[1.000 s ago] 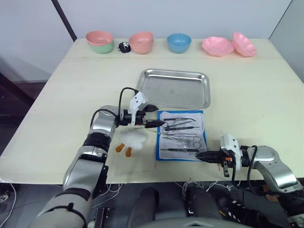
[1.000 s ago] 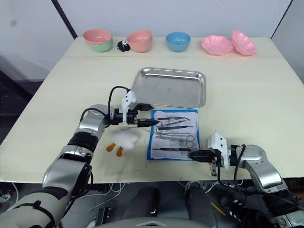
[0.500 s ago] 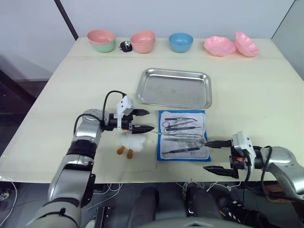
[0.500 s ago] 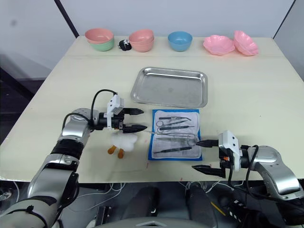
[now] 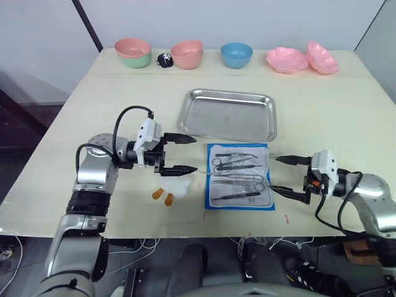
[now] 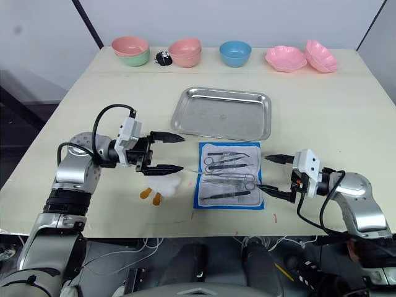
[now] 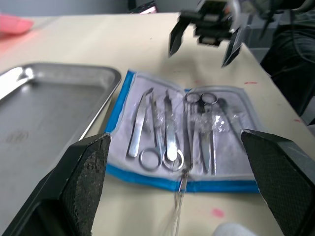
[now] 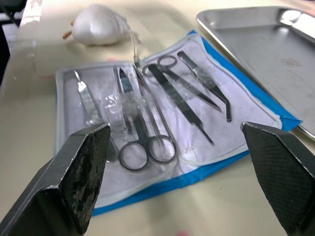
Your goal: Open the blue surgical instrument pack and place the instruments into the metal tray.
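I have my left gripper (image 5: pixel 180 153) spread wide, its two black fingers well apart and holding nothing, hovering over the table (image 5: pixel 334 105) just to the left of the blue surgical instrument pack (image 5: pixel 239 176) and near the front-left corner of the metal tray (image 5: pixel 228 115). My right gripper (image 5: pixel 283 175) is also spread wide and empty, its fingers pointing at the pack's right edge from just beside it, without touching it as far as I can tell. Between the two grippers the pack lies unfolded flat, its white-grey lining up and the blue border showing all round. The instruments (image 8: pixel 147 110) rest on that lining in a row: ring-handled scissors, tweezers and slim forceps, some under bits of clear wrapping. The tray sits just behind the pack, close to its far edge, and I see nothing lying in it. A small white duck toy (image 5: pixel 173 185) with orange feet lies on the table just below my left gripper, beside the pack's left edge. Along the far edge of the table stand the coloured bowls, among them a blue bowl (image 5: pixel 236 54), well apart from the pack
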`<move>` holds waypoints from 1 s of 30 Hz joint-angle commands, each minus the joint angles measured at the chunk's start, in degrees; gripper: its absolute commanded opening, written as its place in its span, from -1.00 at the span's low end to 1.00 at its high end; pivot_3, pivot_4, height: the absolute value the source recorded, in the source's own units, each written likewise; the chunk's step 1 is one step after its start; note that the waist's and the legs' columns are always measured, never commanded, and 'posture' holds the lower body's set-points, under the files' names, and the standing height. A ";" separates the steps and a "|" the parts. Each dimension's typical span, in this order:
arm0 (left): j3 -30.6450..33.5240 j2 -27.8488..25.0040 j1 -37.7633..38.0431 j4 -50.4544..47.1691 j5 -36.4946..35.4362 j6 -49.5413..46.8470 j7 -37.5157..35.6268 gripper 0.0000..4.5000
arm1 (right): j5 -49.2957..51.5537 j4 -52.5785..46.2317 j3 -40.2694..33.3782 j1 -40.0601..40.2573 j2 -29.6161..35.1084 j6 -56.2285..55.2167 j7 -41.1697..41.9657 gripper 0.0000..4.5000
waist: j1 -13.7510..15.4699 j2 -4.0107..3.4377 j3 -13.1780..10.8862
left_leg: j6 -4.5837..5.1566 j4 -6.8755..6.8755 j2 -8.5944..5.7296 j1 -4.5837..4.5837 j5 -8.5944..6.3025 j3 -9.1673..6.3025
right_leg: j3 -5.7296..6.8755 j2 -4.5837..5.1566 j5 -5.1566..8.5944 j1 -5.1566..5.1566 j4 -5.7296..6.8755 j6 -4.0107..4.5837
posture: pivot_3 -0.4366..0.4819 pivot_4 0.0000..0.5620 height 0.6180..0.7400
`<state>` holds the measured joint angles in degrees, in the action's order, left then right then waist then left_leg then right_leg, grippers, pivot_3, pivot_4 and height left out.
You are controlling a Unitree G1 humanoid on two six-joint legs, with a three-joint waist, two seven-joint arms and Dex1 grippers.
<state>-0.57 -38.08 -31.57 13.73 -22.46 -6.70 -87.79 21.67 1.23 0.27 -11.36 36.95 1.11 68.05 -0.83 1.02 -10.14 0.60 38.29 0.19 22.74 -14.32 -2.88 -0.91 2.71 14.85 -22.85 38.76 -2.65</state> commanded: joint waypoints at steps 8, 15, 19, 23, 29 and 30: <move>0.35 -3.62 1.18 -8.23 -2.76 -2.68 -1.70 1.00 | -4.84 13.10 3.96 -8.54 -5.17 -10.46 2.90 0.97 | -0.14 -0.04 -0.04 | 0.00 0.00 0.01 -0.01 0.00 0.03 | -0.06 -0.01 0.00 -0.05 0.03 0.01 | -0.05 -0.47 1.00; 0.32 -4.49 1.99 -9.97 -3.89 -4.38 -1.40 1.00 | -6.05 21.51 5.47 -11.56 -6.83 -14.78 6.08 0.97 | -0.13 -0.08 -0.06 | 0.00 -0.01 0.01 0.00 0.00 0.03 | -0.07 -0.01 0.00 -0.08 0.04 0.01 | -0.05 -0.47 1.00; 0.06 -4.34 2.28 -9.74 -3.47 -3.91 -1.36 1.00 | -7.55 27.50 6.12 -13.18 -7.91 -16.88 6.95 0.97 | -0.16 -0.09 -0.07 | 0.00 -0.01 0.00 0.00 0.00 0.04 | -0.08 -0.01 0.00 -0.09 0.04 0.01 | -0.05 -0.47 1.00; -0.29 -4.26 2.37 -9.21 -2.93 -3.14 -1.55 1.00 | -8.89 32.15 7.11 -13.93 -8.58 -17.43 8.27 0.97 | -0.26 -0.08 -0.06 | 0.00 -0.01 0.00 -0.04 0.00 0.03 | -0.11 -0.02 -0.01 -0.08 0.07 0.01 | -0.05 -0.47 1.00; -0.89 -4.37 2.37 -8.27 -2.39 -2.04 -2.01 1.00 | -10.38 37.60 8.87 -14.77 -8.67 -18.38 12.12 0.97 | -0.22 -0.05 -0.04 | 0.00 -0.01 0.01 -0.11 0.00 0.03 | -0.12 -0.02 -0.01 -0.02 0.06 0.01 | -0.05 -0.47 1.00; -1.02 -4.37 2.36 -8.08 -2.31 -1.83 -2.02 1.00 | -10.99 38.51 9.19 -15.23 -8.60 -18.77 12.27 0.97 | -0.22 -0.05 -0.04 | 0.00 -0.01 0.02 -0.15 0.00 0.02 | -0.10 -0.02 0.00 0.04 0.05 0.01 | -0.05 -0.47 1.00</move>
<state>-1.74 -41.76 -29.07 5.82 -24.77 -9.44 -88.55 14.62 36.30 7.04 -27.86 28.02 -17.28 79.72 -1.05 0.97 -10.18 0.60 38.27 0.21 22.57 -14.31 -2.86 -1.01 2.68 14.85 -22.80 38.80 -2.64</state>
